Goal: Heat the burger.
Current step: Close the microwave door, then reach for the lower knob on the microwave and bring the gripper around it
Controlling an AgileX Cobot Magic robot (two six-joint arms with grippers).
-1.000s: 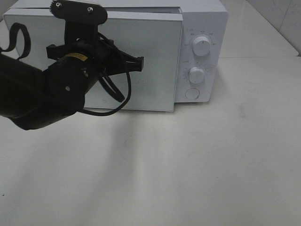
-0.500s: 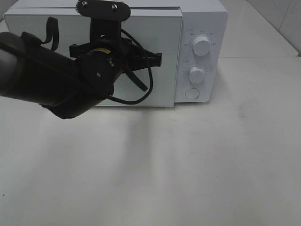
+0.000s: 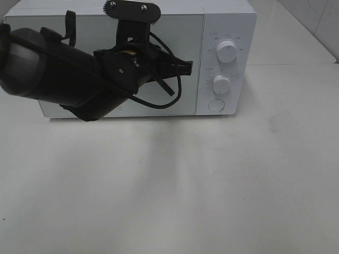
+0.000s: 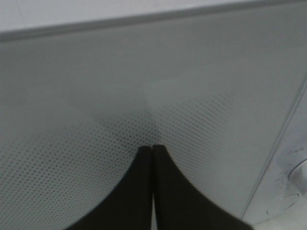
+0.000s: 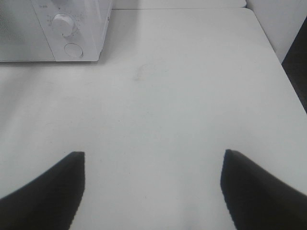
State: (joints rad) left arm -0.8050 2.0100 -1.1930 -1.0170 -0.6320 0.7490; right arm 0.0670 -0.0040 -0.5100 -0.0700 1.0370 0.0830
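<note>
My left gripper has fingers pinched together against the microwave door, right gripper gapes empty, burger's hidden, probably inside, so if I push harder the microwave could skid back.

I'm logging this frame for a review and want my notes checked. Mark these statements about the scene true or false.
1. The microwave door is shut. True.
2. The left claw is spread wide. False: its fingers are closed together, tips at the door.
3. The burger sits on the table in front of the microwave. False: no burger shows in any view.
4. The right claw is open and holds nothing. True.
5. A round button sits below the lower knob. True.
</note>
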